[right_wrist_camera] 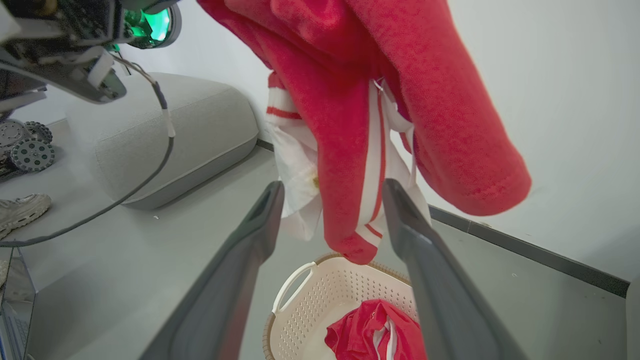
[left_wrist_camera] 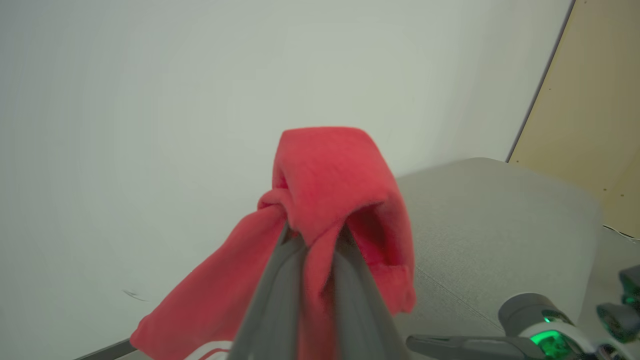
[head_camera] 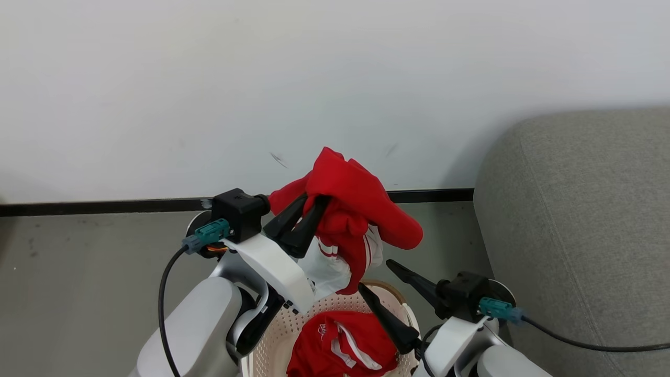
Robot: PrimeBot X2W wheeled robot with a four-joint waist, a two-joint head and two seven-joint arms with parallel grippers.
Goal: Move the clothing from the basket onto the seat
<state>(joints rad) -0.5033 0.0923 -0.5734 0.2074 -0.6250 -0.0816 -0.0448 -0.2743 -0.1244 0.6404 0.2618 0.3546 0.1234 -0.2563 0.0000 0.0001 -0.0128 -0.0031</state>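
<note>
My left gripper (head_camera: 316, 199) is shut on a red garment with white stripes (head_camera: 356, 204), holding it up above the basket (head_camera: 282, 335). In the left wrist view the cloth (left_wrist_camera: 330, 170) drapes over both closed fingers. A second red garment (head_camera: 340, 343) lies crumpled inside the cream perforated basket (right_wrist_camera: 310, 310). My right gripper (head_camera: 376, 275) stands open just right of the basket rim, below the hanging cloth. In the right wrist view the hanging garment (right_wrist_camera: 350, 100) dangles in line with the gap between its open fingers (right_wrist_camera: 270, 210). The grey seat (head_camera: 576, 220) lies to the right.
A white wall with a dark skirting strip (head_camera: 104, 206) runs behind the basket. The floor is grey. A pale shoe (right_wrist_camera: 20, 210) and some wheeled gear (right_wrist_camera: 25, 145) sit near the seat (right_wrist_camera: 175, 130) in the right wrist view. A tan panel (left_wrist_camera: 590, 100) stands beyond the seat.
</note>
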